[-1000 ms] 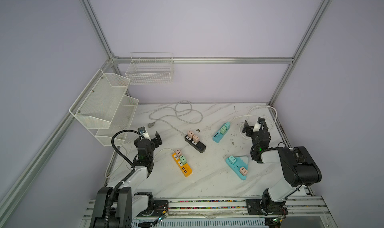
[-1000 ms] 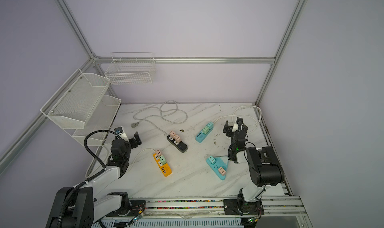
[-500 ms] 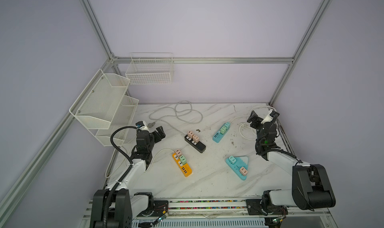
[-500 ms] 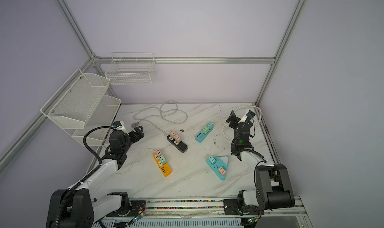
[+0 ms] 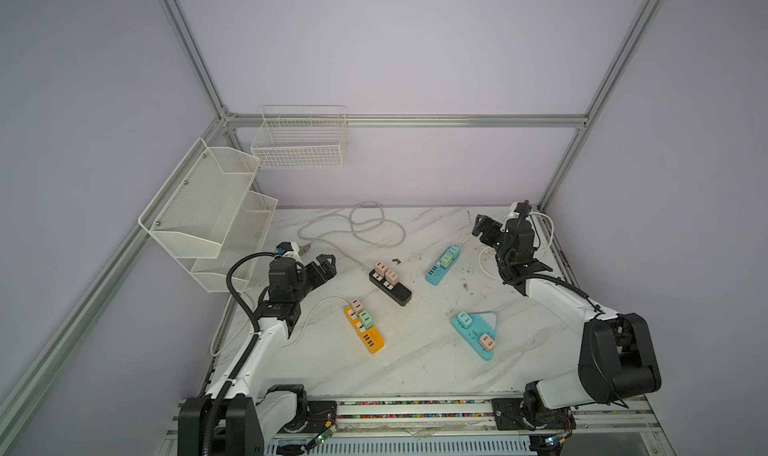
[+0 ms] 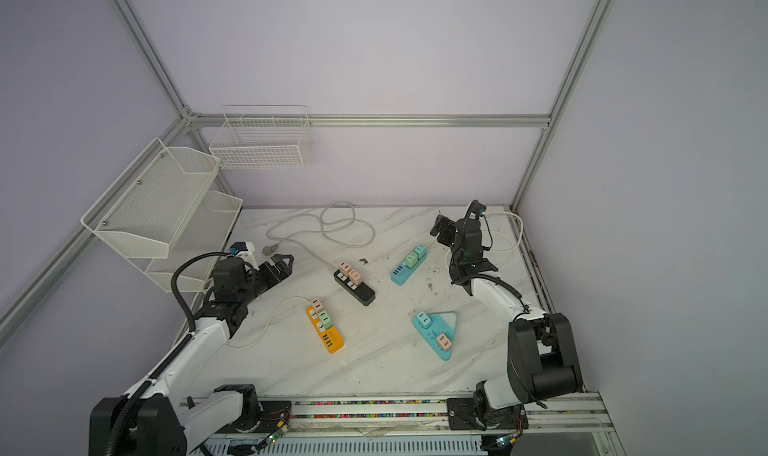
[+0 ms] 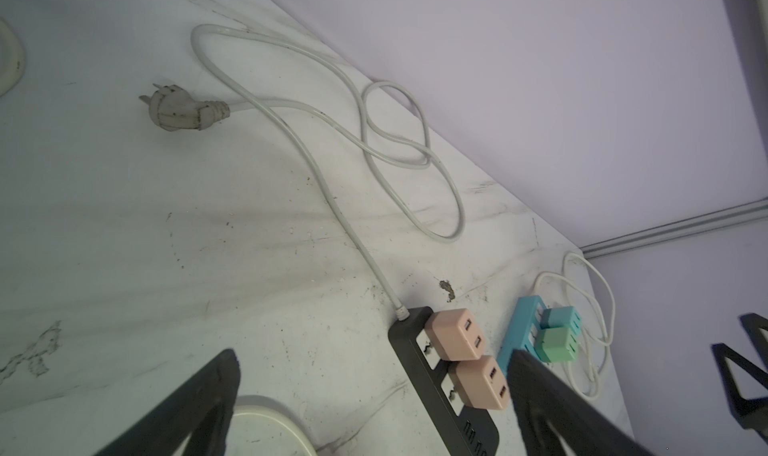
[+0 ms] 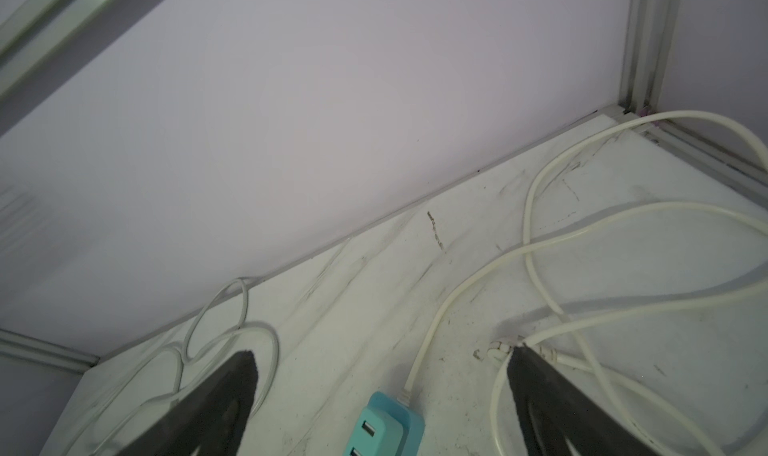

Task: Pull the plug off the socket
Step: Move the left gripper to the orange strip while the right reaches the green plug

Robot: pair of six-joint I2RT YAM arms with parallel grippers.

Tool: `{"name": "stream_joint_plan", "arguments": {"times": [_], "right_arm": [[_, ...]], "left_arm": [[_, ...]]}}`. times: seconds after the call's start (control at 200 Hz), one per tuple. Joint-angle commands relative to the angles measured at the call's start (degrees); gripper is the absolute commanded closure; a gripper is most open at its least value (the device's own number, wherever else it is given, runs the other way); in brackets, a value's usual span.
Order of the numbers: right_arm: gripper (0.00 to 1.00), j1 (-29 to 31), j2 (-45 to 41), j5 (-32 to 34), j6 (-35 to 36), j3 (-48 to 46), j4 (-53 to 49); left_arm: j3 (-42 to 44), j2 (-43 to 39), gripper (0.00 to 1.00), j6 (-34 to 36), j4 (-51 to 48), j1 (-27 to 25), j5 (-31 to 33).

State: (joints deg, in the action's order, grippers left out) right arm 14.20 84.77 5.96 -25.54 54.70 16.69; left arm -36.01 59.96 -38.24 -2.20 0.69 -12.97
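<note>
table: a white marble top [image 5: 415,370] with four socket strips lying on it.
orange strip: nearest, on the left side [image 5: 371,341]. a pink plug [image 5: 356,306] and a green plug [image 5: 366,319] sit pushed into it.
triangle blue strip: also near, on the right side [image 5: 484,323]. a teal plug [image 5: 464,320] and a light pink plug [image 5: 486,342] sit in it.
black strip: a bit further back, in the middle [image 5: 400,295]. two pink plugs [image 5: 385,272] sit side by side in it.
long blue strip: further back, on the right [image 5: 433,274]. a mint plug [image 5: 446,260] and a blue plug [image 5: 454,251] sit in it.
left hand: the left gripper [image 5: 330,266] hangs above the table, well left of the black strip and pointing toward it. its fingers are spread wide with nothing between them.
right hand: the right gripper [image 5: 481,228] is far back, past the end of the long blue strip. it is spread wide too and holds nothing.
loose cord: a white cord [image 5: 365,229] loops at the far edge and runs to the black strip. its gray end plug [image 5: 305,249] lies flat near the left gripper.
far wall: a wire basket [image 5: 299,142] hangs there, and a mesh shelf [image 5: 203,208] hangs on the left wall.
done so far: nothing yet, i think. every small plug i can see sits in its socket.
left to do: go to one plug, squeeze it, and pull it out. i cannot tell which plug is the one.
</note>
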Motion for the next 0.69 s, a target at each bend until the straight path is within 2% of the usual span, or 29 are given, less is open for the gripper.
{"name": "stream_joint_plan", "arguments": {"times": [0.0,0.225,0.33,0.505,0.69], "right_arm": [[0.03,5.9,0.7,0.1,-0.1,3.3,-10.4],[0.03,18.0,2.7,1.7,0.2,8.1,-18.6],[0.02,22.0,2.9,1.7,1.1,9.0,-22.3],[0.03,30.2,3.1,0.7,2.3,9.2,-25.6],[0.02,37.5,3.0,0.5,1.1,7.7,-25.2]], "left_arm": [[3.2,-4.5,0.0,-1.8,-2.6,-0.4,-5.2],[5.8,-9.5,0.0,-4.5,-10.6,-1.5,-8.1],[6.2,-11.3,0.03,-5.6,-15.0,-4.1,-7.7],[4.7,-14.4,0.05,-7.3,-27.7,-10.4,-0.4],[8.4,-16.8,0.12,-12.8,-31.0,-17.6,2.9]]}}
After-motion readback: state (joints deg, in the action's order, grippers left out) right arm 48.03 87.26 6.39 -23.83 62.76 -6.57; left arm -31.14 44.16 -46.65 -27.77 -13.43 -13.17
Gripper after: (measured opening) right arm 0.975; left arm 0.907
